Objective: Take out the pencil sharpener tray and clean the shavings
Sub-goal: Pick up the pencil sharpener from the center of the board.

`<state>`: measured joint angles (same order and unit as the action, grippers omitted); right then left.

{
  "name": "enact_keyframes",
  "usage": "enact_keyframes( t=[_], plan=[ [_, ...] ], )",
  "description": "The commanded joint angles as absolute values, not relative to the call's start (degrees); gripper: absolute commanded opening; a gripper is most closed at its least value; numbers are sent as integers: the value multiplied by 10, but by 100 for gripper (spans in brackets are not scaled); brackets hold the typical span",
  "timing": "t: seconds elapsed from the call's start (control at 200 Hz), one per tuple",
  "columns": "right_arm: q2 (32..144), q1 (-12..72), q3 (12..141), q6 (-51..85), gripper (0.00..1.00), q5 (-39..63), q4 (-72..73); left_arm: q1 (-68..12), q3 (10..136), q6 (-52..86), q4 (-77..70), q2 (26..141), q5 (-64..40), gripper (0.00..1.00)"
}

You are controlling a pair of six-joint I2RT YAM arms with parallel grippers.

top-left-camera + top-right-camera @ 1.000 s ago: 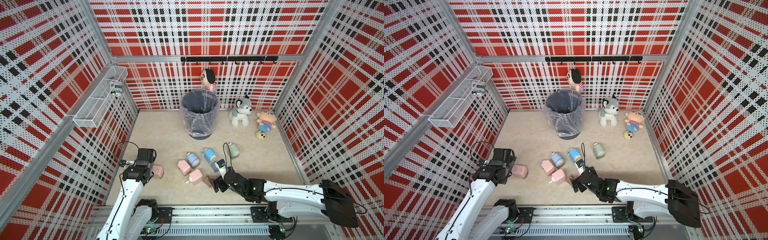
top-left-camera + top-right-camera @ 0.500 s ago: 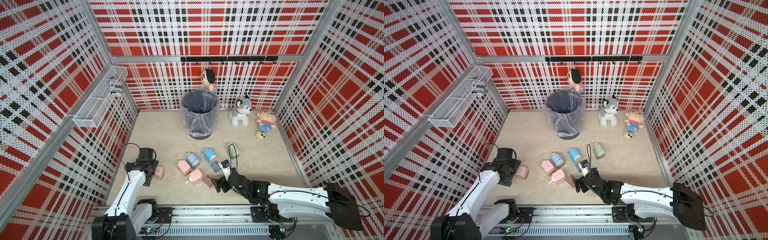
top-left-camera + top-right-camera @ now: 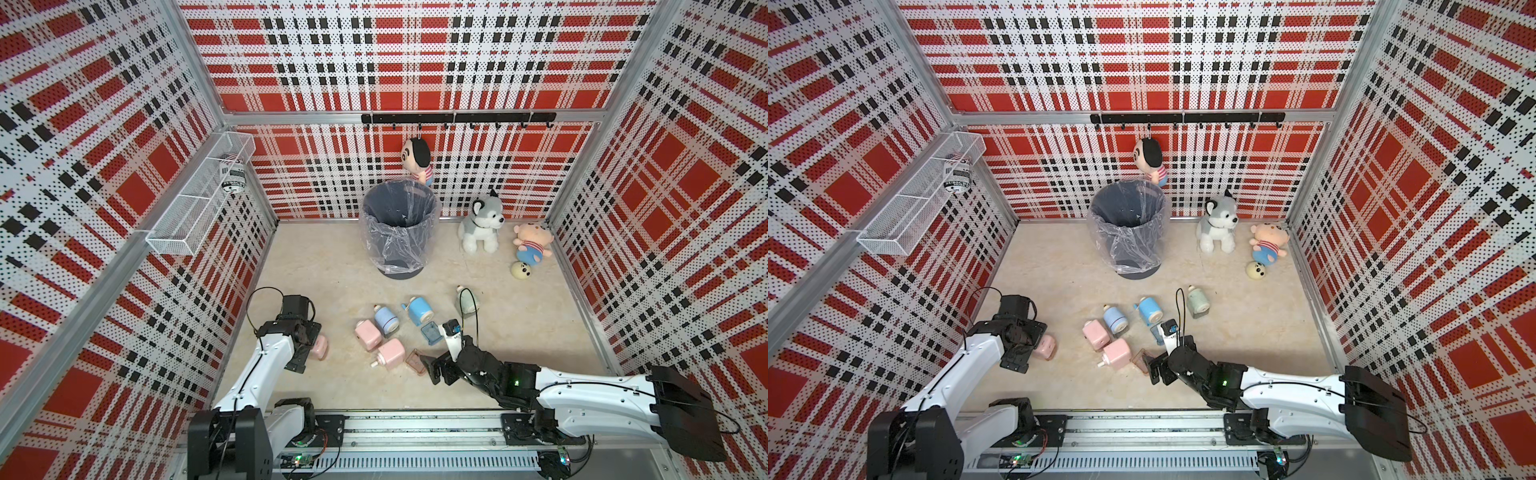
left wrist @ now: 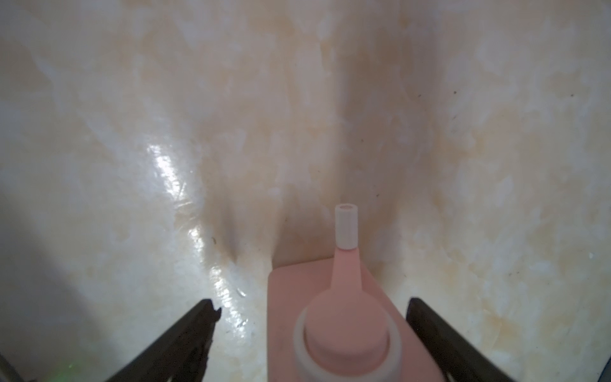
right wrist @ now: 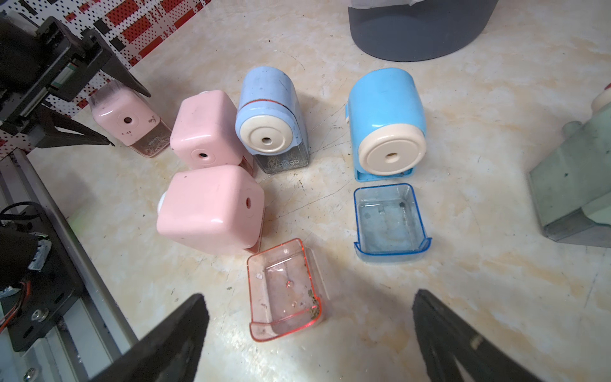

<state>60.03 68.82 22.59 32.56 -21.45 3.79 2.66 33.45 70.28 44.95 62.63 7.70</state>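
Right wrist view gives us the clearest look. The right gripper stands wide open and holds nothing. Close in front of its two dark fingers lies a pink tray, flat on the floor and already out of its sharpener, with a few brown specks in one corner. Just beside the tray we see a pink sharpener standing upright. Further along, a clear blue tray rests in front of a bright blue sharpener.

On the robot's left side, the left gripper straddles another pink sharpener. In the left wrist view we see a gap on both sides of it, wide on one and narrow on the other, so the jaws are apart and not clamped. In a top view the lined bin stands upright at the far end of the floor, well apart from both arms.
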Motion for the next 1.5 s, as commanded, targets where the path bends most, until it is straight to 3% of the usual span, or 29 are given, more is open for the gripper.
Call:
enact_keyframes(
  t=[0.0, 0.215, 0.486, 0.611, 0.907, 1.493],
  plan=[
    [598, 685, 218, 326, 100, -210, 56, 16, 333, 709, 447, 632, 77, 85],
    [599, 685, 214, 324, 100, -205, 66, -7, 347, 720, 446, 640, 84, 69],
    [594, 685, 205, 289, 100, -186, 101, -42, 370, 732, 456, 634, 91, 37],
    [585, 685, 189, 270, 100, -177, 140, -58, 384, 738, 467, 622, 92, 33],
    [613, 690, 204, 174, 100, -122, 241, -100, 446, 740, 507, 591, 66, 34],
    [956, 710, 406, -30, 100, -97, 472, -73, 599, 639, 621, 641, -33, 37]
  ],
)
